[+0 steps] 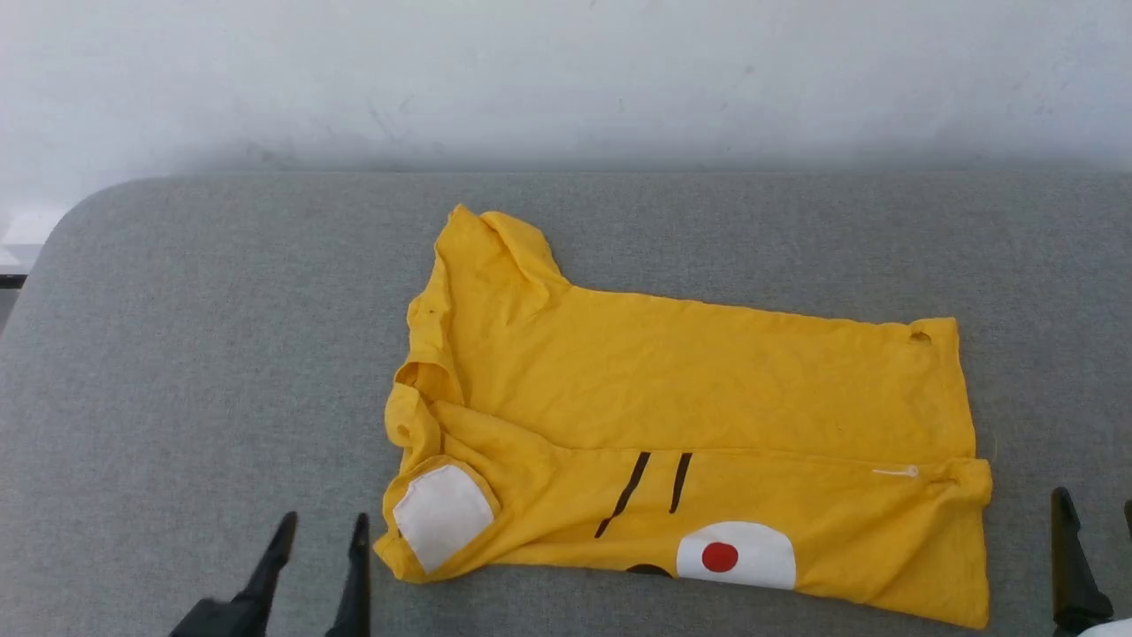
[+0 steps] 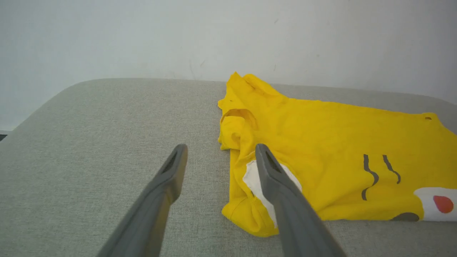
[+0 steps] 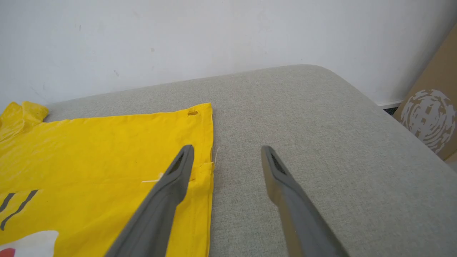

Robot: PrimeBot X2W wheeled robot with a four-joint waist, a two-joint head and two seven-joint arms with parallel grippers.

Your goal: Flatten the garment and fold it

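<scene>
Both my grippers are wide open and hold nothing. My left gripper [image 1: 325, 522] hangs low on my left, just beside the neck end of the garment [image 1: 690, 389]. My right gripper [image 1: 1095, 504] hangs low on my right, just past the hem end.

In my left wrist view, one finger sits over a white patch [image 2: 255, 178] on the near corner. The cloth there is bunched up and rolled. In my right wrist view, one finger sits over the hem edge, and the other is over the bare grey table [image 3: 321, 142].

The yellow shirt lies sideways on the table, in the middle and a bit to my right. I think the near long side is folded over the top. That flap shows two black stripes [image 1: 654, 482] and a white oval with a red dot [image 1: 738, 556]. The far part is mostly flat. A small hole [image 1: 920, 336] sits at the far hem corner, and one sleeve [image 1: 500, 248] sticks out at the far left.

So I think the job is partly done. The neck end needs smoothing. The far sleeve is not tucked in yet. The shirt is long, so it needs more folds to get small.
</scene>
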